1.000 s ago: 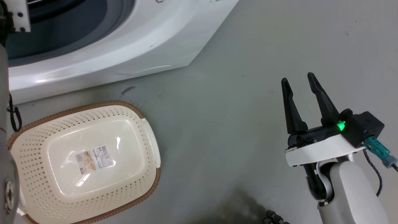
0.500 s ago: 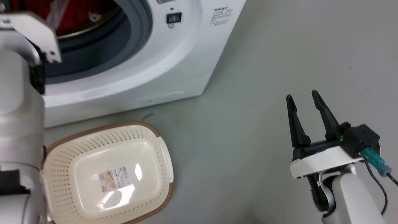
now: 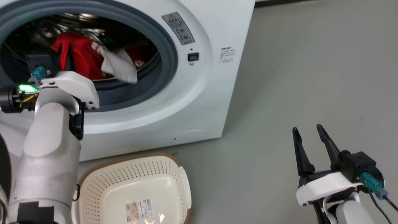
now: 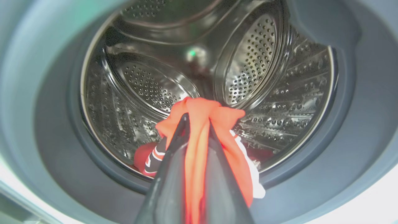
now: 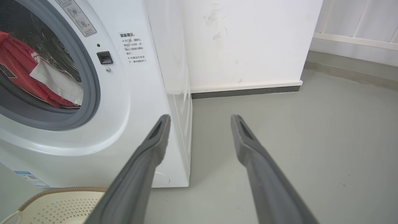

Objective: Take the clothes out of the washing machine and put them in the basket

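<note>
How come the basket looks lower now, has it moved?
No. Judged against the washing machine, the basket stays put; the camera tilted up.

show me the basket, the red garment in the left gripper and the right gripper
basket [image 3: 124, 174], head view, perforated inner wall
red garment [image 4: 199, 110], left wrist view, bunched top fold
right gripper [image 3: 306, 129], head view, midway between its fingertips

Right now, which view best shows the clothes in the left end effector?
Left wrist view: the red clothes hang pinched in the left end effector, in front of the drum. Head view shows clothes in the drum, with the wrist hiding the grip. Right wrist view catches a red-and-white edge through the opening.
</note>
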Controlling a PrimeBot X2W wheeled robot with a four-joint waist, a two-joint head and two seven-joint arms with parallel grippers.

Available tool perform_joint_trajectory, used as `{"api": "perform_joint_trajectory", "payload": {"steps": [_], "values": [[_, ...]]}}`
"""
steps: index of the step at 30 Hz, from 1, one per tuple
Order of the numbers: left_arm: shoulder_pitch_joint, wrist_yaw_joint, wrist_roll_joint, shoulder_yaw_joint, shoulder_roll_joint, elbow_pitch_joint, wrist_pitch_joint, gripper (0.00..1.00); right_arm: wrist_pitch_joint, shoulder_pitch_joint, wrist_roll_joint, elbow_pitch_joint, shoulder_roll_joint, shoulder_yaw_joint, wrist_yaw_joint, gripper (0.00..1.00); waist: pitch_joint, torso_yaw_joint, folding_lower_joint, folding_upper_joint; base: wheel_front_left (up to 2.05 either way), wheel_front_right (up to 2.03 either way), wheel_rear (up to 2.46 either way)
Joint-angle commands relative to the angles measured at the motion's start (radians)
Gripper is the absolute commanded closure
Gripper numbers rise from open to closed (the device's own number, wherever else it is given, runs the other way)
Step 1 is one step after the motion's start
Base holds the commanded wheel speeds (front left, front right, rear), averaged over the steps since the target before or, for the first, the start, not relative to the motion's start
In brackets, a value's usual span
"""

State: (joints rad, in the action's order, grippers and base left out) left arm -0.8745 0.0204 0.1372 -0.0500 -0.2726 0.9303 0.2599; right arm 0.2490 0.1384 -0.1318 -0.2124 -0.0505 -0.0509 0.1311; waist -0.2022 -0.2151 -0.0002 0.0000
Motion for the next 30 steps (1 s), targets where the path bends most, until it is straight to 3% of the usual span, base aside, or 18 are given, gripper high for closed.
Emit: {"api": "perform_joint_trajectory", "payload": {"steps": [1, 8, 15, 21, 22, 26, 30], "values": [[0.017, -0.001, 0.005, 0.004, 0.001, -0.022, 0.007, 1.0, -0.005, -0.017, 0.006, 0.005, 0.001, 0.003, -0.001, 0.0, 0.04, 0.023, 0.0002, 0.0, 0.0, 0.0, 0.0], [0.156, -0.014, 0.03, 0.023, 0.038, -0.226, 0.007, 1.0, -0.028, -0.065, 0.009, 0.032, 0.001, 0.019, -0.001, 0.0, 0.099, 0.05, 0.0002, 0.0, 0.0, 0.0, 0.0], [0.356, -0.022, 0.06, 0.016, 0.091, -0.535, 0.006, 1.0, -0.058, -0.11, 0.021, 0.073, 0.001, 0.038, -0.001, 0.0, 0.133, 0.09, 0.0002, 0.0, 0.0, 0.0, 0.0], [0.575, 0.008, 0.075, 0.009, 0.116, -0.789, -0.04, 1.0, -0.072, -0.124, 0.03, 0.098, 0.001, 0.047, -0.001, 0.0, 0.137, 0.103, 0.0002, 0.0, 0.0, 0.0, 0.0], [0.692, 0.034, 0.078, 0.004, 0.133, -0.89, -0.073, 1.0, -0.078, -0.119, 0.032, 0.112, 0.001, 0.052, -0.001, 0.0, 0.122, 0.107, 0.0002, 0.0, 0.0, 0.0, 0.0], [0.83, 0.064, 0.09, -0.014, 0.162, -0.935, -0.101, 1.0, -0.08, -0.107, 0.034, 0.126, 0.001, 0.059, -0.001, 0.0, 0.087, 0.114, 0.0002, 0.0, 0.0, 0.0, 0.0], [0.887, 0.083, 0.112, -0.029, 0.185, -0.873, -0.084, 1.0, -0.08, -0.081, 0.033, 0.137, 0.001, 0.056, -0.001, 0.0, 0.027, 0.118, 0.0002, 0.0, 0.0, 0.0, 0.0]]}}
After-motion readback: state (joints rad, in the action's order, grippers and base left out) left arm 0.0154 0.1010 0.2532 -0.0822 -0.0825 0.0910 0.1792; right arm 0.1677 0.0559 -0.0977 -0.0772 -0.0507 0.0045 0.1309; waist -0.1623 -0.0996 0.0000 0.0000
